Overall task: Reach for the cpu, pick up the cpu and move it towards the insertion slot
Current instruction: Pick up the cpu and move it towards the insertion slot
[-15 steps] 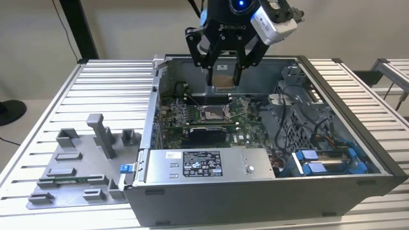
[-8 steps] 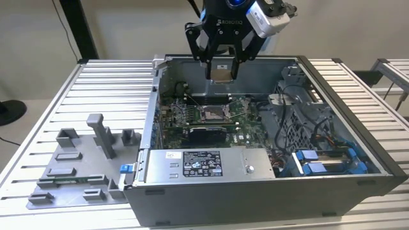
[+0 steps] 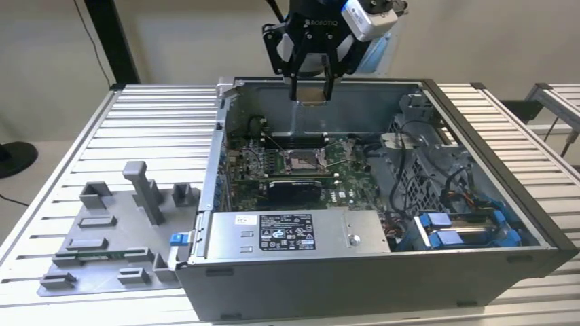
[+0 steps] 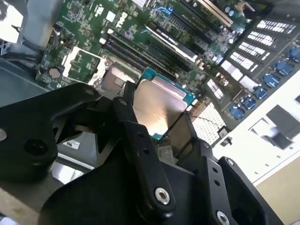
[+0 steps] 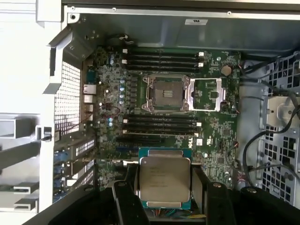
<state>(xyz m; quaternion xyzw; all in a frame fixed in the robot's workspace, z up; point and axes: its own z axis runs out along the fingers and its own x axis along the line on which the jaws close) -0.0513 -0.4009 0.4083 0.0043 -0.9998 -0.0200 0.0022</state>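
My gripper [image 3: 313,94] hangs above the open computer case, over its motherboard, shut on the cpu [image 3: 313,94]. In both wrist views the cpu [image 5: 164,182] [image 4: 157,110] is a flat silvery square with a teal-green rim, pinched between the black fingers [image 5: 123,197] on two opposite edges. The insertion slot [image 5: 166,93] is a square socket with a shiny metal frame and dark centre on the green board, with its load plate [image 5: 208,93] swung open beside it. In the exterior view the insertion slot [image 3: 299,160] lies below and farther from the camera than the gripper.
Memory slots [image 5: 161,58] flank the socket on two sides. A power supply box [image 3: 288,234] fills the case's near side, cables and blue drive bays [image 3: 458,227] sit at the exterior view's right. A grey tray [image 3: 109,238] with plastic blocks lies on the slatted table at the exterior view's left.
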